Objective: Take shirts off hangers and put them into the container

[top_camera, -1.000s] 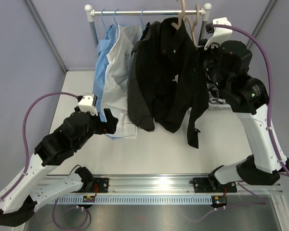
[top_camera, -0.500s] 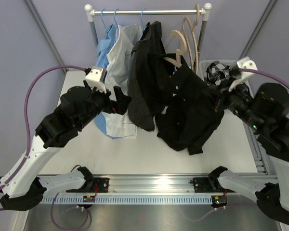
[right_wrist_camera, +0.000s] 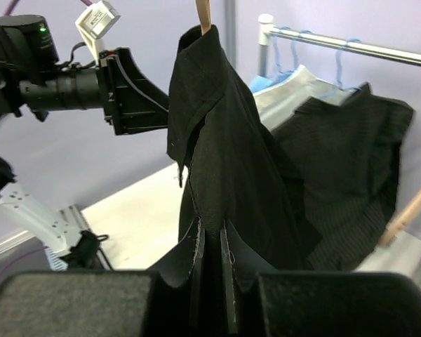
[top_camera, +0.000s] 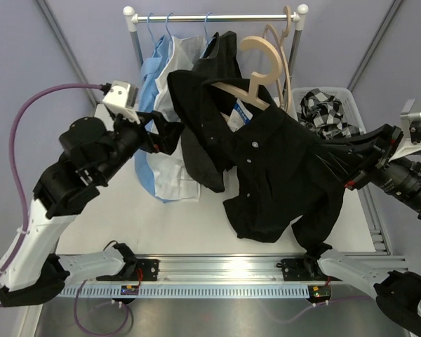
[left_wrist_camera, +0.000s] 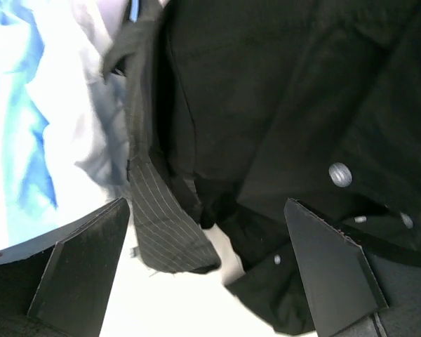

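Top external view: the right end effector is pinched shut on the plain black shirt, not yet off its wooden hanger. The left end effector gapes empty beside its shoulder. Farther back, the checked shirt lies in the white basket, and three shirts hang on the rail.

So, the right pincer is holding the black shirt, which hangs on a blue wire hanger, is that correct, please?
Not quite: the right pincer holds the black shirt, but it hangs on a tan wooden hanger, as the top external view shows.

Matt black cloth shirt, smooth tan wooden hanger
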